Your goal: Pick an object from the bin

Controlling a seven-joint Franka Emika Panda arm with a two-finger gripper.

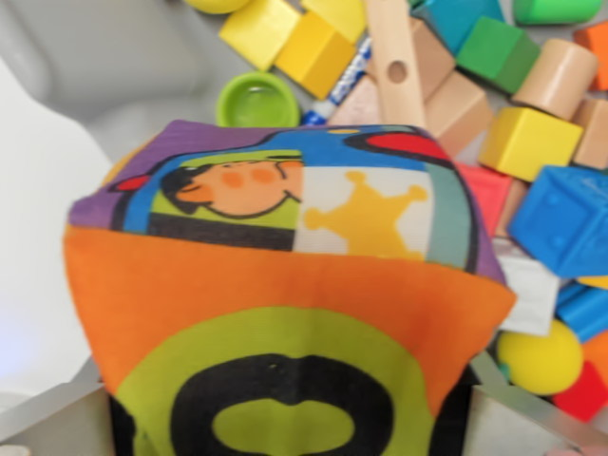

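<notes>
A soft fabric cube [285, 285] fills the middle of the wrist view. Its near face is orange with a green and black ring, and its top face shows a cartoon figure and a yellow star. My gripper [285, 432] is shut on it; one grey finger [47, 423] shows at the bottom left and the other at the bottom right, each pressed against a side of the cube. The cube hangs over the grey bin [95, 57], whose toys lie behind and to the right.
In the bin lie a green cup [256, 100], yellow blocks [313, 52], a wooden bar with a hole [397, 62], a blue rubber block [565, 218], a yellow ball [539, 356], a wooden cylinder [556, 76] and a green block [496, 52]. A white surface [28, 237] runs along the left.
</notes>
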